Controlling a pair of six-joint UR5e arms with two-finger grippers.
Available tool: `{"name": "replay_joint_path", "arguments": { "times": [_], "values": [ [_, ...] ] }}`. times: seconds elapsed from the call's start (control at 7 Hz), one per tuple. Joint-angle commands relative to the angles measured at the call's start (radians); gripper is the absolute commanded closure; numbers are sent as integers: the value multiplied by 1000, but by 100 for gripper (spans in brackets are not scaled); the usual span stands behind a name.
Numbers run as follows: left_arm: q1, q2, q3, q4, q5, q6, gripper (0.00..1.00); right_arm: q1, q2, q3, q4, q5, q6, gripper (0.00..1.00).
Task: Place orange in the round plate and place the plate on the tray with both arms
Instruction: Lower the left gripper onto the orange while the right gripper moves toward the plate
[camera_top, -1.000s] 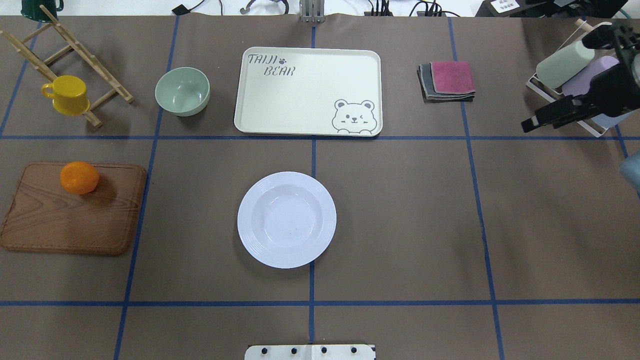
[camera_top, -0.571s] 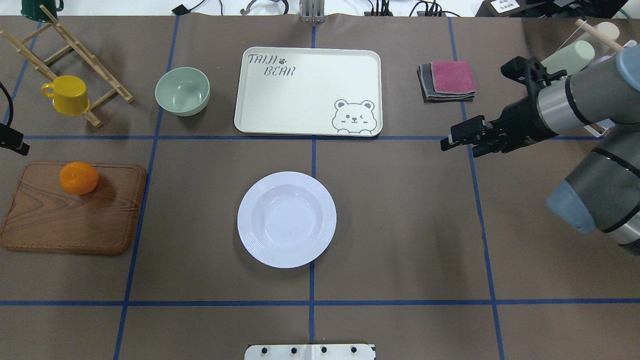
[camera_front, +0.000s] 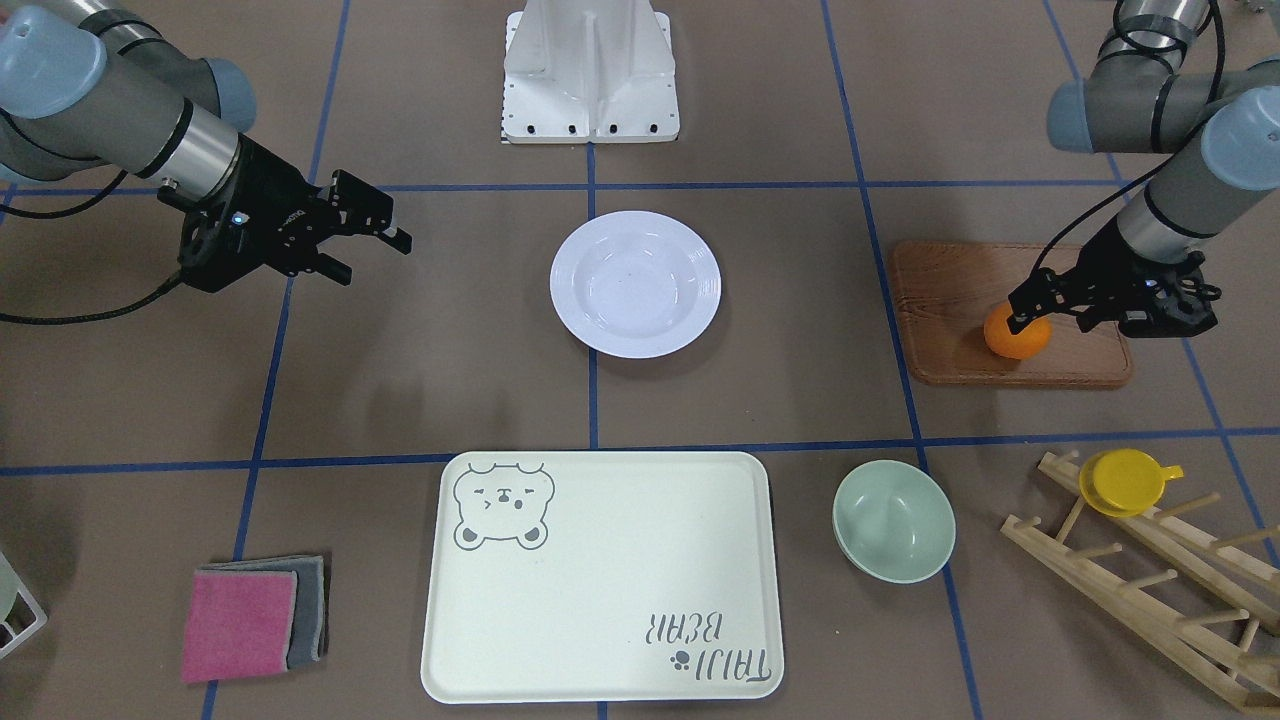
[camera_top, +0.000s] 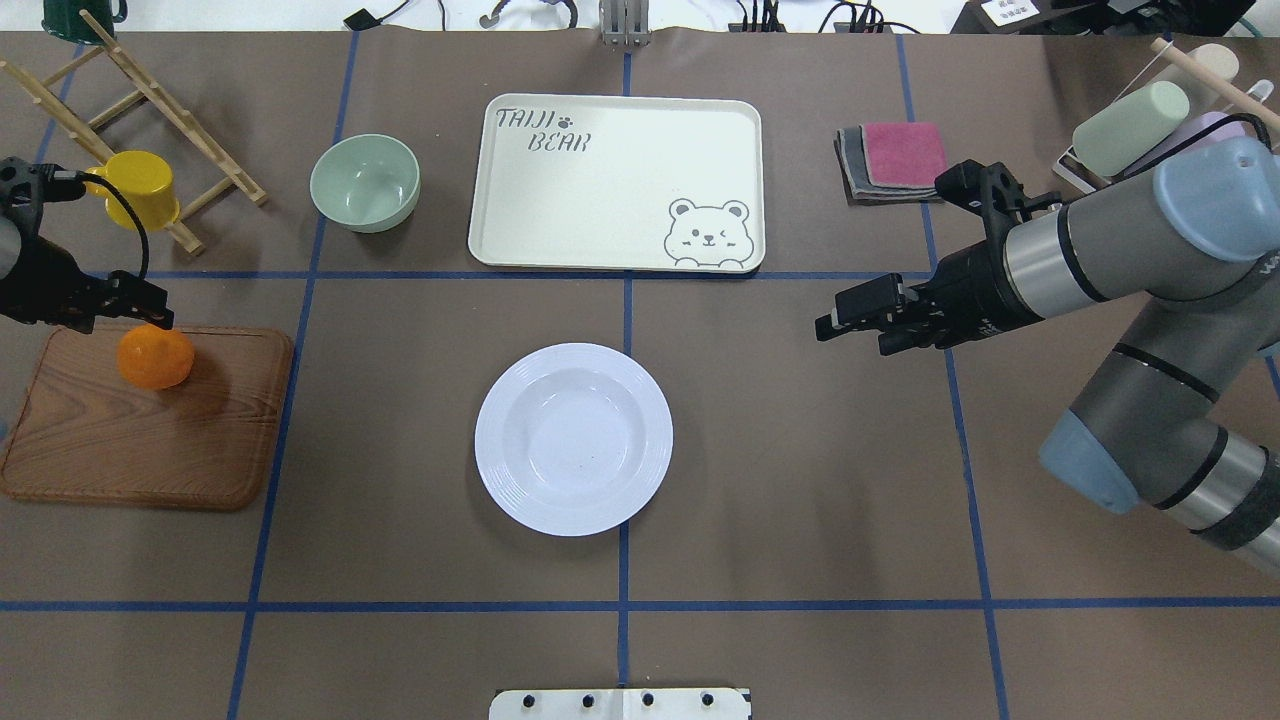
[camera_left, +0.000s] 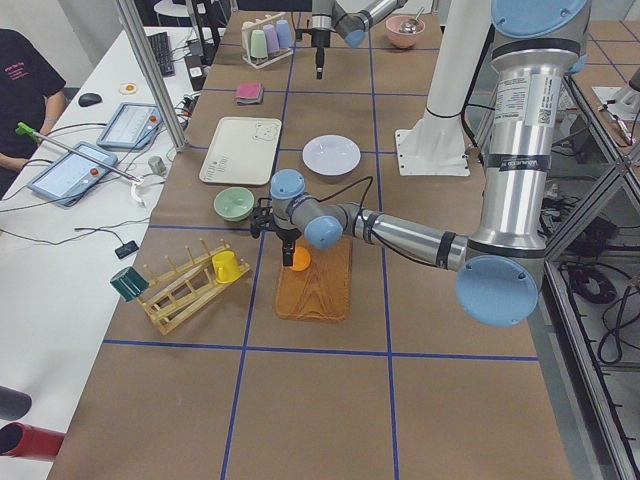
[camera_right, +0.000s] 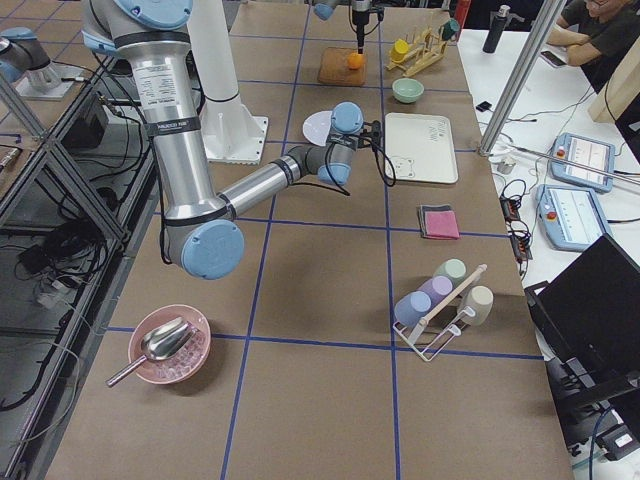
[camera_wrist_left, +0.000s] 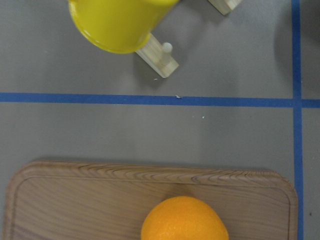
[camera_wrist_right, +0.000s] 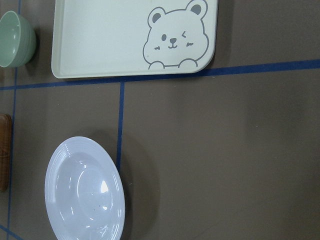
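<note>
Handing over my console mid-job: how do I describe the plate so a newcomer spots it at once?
Find the big cream tray with the bear drawing; the plate lies on the bare table between that tray and the robot's base. It is white, glossy and wide with a ridged rim, unlike the smaller, deeper pale-green bowl beside the tray.

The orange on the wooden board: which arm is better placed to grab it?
Left: the left gripper hovers right at the orange on the wooden board, while the right gripper hangs far off, beyond the round plate.
</note>
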Motion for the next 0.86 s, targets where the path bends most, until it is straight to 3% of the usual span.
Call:
{"name": "replay_joint_path", "arguments": {
  "times": [0.0,0.71],
  "values": [
    [15,-26,30,-7,1,-26,2,-60,1,4,6,-83,13,0],
    [63,-37,79,-34,42,-61,6,-67,6,5,5,-84,13,0]
  ]
}}
